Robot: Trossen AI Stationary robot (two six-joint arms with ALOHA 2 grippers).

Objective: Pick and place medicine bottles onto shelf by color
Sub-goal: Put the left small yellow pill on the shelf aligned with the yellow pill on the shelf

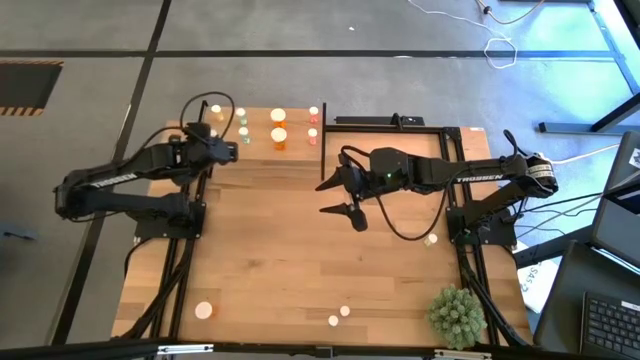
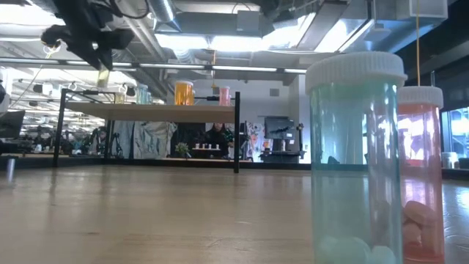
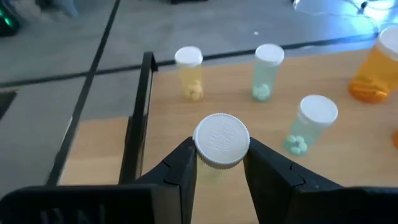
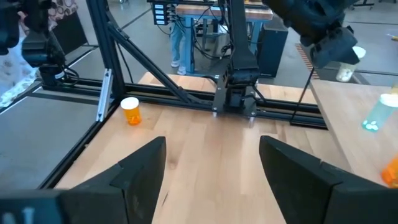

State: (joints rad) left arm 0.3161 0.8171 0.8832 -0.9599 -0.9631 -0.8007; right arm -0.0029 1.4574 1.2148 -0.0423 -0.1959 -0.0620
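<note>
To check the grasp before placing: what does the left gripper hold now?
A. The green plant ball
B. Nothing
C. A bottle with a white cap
C: in the left wrist view, the left gripper has its fingers closed around a white-capped bottle above the shelf.

Shelf (image 1: pixel 262 118) crowded: left gripper (image 3: pixel 219 163) clamps 1 bottle (image 3: pixel 221 140) above it, 3 bottles (image 3: pixel 309 123) just ahead, black posts (image 3: pixel 138 106) alongside. My right gripper (image 1: pixel 340 197), jaws wide, has bare tabletop (image 1: pixel 280 250) below.
</note>
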